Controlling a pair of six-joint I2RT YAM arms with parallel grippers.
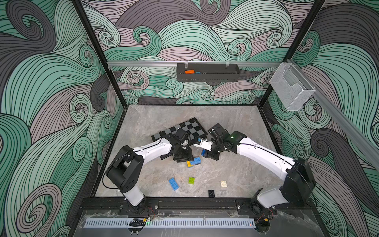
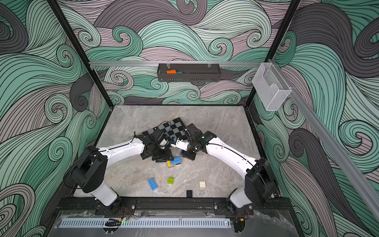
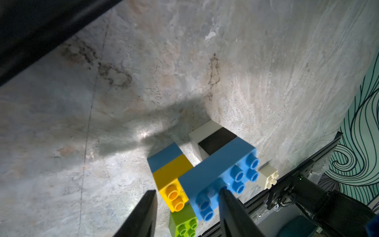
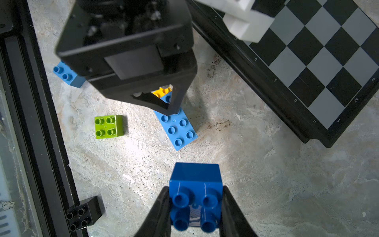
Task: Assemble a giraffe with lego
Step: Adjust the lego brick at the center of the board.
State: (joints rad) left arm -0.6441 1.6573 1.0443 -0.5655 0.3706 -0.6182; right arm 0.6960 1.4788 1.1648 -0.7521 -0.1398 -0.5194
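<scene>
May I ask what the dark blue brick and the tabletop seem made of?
The dark blue brick: apparently glossy moulded plastic, with bright highlights on its studs. The tabletop: grey veined stone or stone-print laminate, faint sheen; I cannot tell which.

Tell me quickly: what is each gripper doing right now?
Left gripper: jaws straddle the giraffe; grip cannot be told.
Right gripper: closed, holding a dark blue brick.

Part-built giraffe (image 1: pixel 194 162) lies amid loose lego (image 1: pixel 191 180); dark-blue brick (image 4: pixel 195 184) is gripped.
</scene>
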